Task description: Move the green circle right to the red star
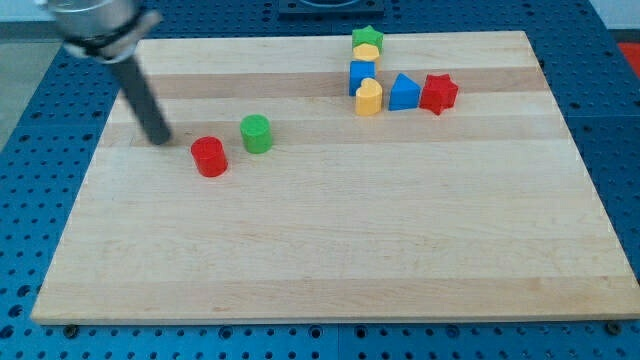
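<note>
The green circle stands on the wooden board, left of centre. The red star sits far to its right, near the view's top, at the right end of a cluster of blocks. My tip is moving low over the board to the left of the green circle, with a red cylinder lying between them, slightly lower. The tip touches no block.
Beside the red star, on its left, stand a blue triangle and a yellow heart-shaped block. Above those are a blue block, a yellow block and a green star. Blue perforated table surrounds the board.
</note>
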Action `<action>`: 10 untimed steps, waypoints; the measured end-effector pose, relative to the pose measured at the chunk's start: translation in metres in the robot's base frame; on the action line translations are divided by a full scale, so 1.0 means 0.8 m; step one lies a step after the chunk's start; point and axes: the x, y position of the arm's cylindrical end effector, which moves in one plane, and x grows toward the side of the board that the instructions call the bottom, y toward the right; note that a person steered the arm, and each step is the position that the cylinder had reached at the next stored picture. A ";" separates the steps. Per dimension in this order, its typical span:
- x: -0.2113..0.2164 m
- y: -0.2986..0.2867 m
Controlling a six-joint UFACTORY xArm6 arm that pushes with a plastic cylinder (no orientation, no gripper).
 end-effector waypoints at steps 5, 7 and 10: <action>0.052 0.192; 0.110 0.188; 0.030 0.331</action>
